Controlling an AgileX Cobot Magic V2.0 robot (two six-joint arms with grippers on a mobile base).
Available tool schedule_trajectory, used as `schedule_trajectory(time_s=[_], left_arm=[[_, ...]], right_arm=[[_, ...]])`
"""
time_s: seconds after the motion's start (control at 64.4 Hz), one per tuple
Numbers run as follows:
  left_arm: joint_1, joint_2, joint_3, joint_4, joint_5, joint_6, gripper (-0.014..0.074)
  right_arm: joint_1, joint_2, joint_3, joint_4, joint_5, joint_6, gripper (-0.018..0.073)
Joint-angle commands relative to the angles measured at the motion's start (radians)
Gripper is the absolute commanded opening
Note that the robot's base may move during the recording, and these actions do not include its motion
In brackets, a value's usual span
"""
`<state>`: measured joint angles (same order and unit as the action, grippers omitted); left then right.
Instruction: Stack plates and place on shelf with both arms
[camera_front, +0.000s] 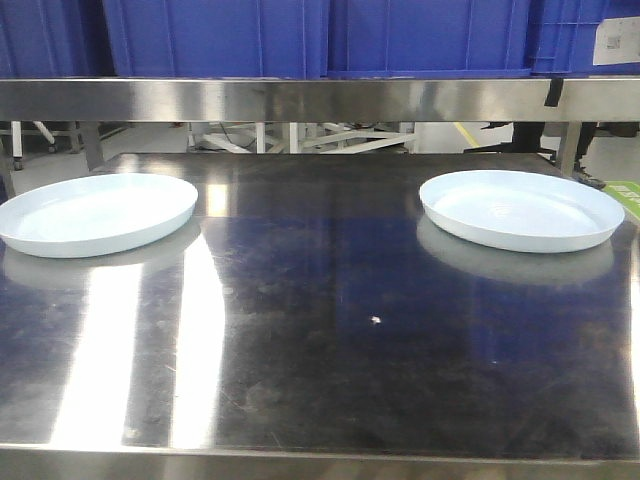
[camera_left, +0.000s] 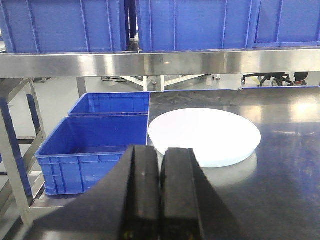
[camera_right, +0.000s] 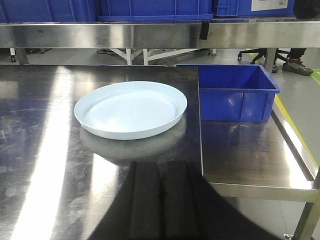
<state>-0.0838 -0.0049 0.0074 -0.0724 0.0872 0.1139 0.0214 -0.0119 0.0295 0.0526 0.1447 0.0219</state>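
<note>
**Fig. – Two plates unstacked on tabletop; both grippers closed, nothing held**

Front view: two round, shallow, pale blue-white plastic plates are shown lying flat, rims up, well apart on the reflective stainless-steel tabletop (camera_front: 330, 340). One, plate A (camera_front: 97, 213), is set at the L edge and partly cut off by the frame. The other, plate B (camera_front: 520, 208), is set near the R edge. Neither is stacked on the other, and neither is on the shelf.

Above and behind them, the brushed stainless-steel shelf rail (camera_front: 300, 100) is seen across the full width, w/ deep-blue plastic crates (camera_front: 220, 35) carried on that level. A short black strip (camera_front: 553, 90) is seen on the rail at R.

L wrist view: the left gripper (camera_left: 160, 195) is seen w/ its black fingers pressed together, only a thin seam between them, nothing pinched. Plate A is seen just ahead, not touched. Two open-top blue bins (camera_left: 95, 145) are seen lower down, beside the table's L edge.

R wrist view: the right gripper (camera_right: 160, 200) is seen in shadow, fingers likewise brought together, nothing held. Plate B is seen ahead, slightly to the L, apart from it. A single blue tub (camera_right: 235, 92) is seen on a lower steel side surface (camera_right: 245, 150), R of the tabletop.
</note>
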Motion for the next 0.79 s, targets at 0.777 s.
schedule_trajectory(time_s=[0.777], left_arm=[[-0.001, 0.109, -0.268, -0.078, 0.083, -0.005, 0.009]], right_arm=[[-0.006, -0.018, 0.0, -0.002, -0.083, 0.0, 0.0055]])
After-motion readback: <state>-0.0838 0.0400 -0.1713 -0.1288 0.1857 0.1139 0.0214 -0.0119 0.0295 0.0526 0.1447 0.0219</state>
